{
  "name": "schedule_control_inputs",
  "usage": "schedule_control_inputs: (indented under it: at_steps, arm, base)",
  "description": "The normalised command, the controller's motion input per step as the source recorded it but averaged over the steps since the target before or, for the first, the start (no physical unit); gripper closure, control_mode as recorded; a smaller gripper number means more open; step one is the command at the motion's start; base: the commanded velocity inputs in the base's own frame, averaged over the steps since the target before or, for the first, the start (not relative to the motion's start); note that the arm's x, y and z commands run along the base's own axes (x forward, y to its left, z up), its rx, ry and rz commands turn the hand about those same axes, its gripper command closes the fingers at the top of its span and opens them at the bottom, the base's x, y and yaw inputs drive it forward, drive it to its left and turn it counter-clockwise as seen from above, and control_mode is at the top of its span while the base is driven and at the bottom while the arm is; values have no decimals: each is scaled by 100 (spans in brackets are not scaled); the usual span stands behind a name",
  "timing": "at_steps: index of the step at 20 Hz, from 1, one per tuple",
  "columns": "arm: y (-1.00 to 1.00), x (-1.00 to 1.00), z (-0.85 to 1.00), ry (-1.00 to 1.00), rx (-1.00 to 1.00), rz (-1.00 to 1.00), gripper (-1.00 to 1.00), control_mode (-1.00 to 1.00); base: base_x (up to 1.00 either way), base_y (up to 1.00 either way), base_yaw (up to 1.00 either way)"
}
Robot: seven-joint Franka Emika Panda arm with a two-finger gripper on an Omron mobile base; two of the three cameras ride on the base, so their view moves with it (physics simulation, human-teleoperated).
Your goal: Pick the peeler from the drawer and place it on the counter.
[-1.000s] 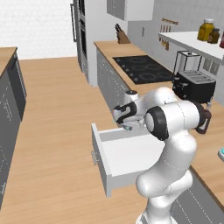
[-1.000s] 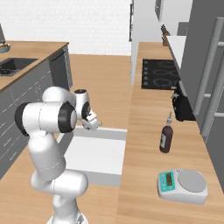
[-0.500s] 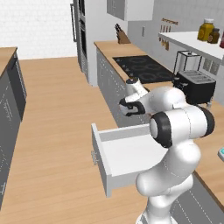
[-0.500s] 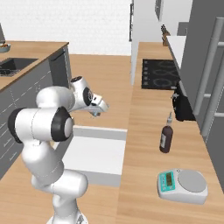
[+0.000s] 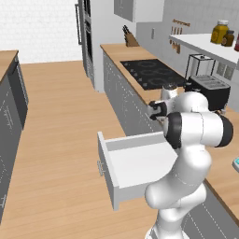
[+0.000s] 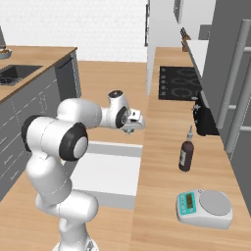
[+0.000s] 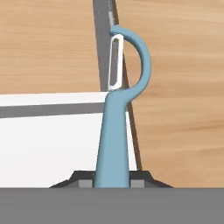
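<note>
Over the drawer's [image 5: 140,163] back edge, left base view: gripper [image 5: 155,110] raised near the counter [image 5: 140,91] front. Right base view: same, short of the bottle [image 6: 186,153]. Hand view: clamped on the peeler [image 7: 116,131]. Carry step; next, onto bare counter, then release.

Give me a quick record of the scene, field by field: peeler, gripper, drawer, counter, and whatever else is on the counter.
peeler: held by its blue handle, head pointing away from the hand
gripper: shut on the peeler, at the counter's edge above the drawer
drawer: pulled open, white inside
counter: wood-grain, beside the drawer
also on counter: dark bottle, scale, toaster
</note>
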Motion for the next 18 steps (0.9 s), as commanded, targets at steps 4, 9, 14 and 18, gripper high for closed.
schedule_control_inputs:
  at_steps: [4, 9, 14, 18]
  arm:
    - [-100, 9, 2, 0, 7, 17, 100, -100]
    - [-77, 34, -2, 10, 0, 11, 100, -100]
    - [-19, 58, -29, 12, 0, 0, 100, -100]
    - [-46, 35, -47, 2, 0, -2, 100, -100]
  base:
    - [0, 0, 0]
    - [0, 0, 0]
    - [0, 0, 0]
    - [0, 0, 0]
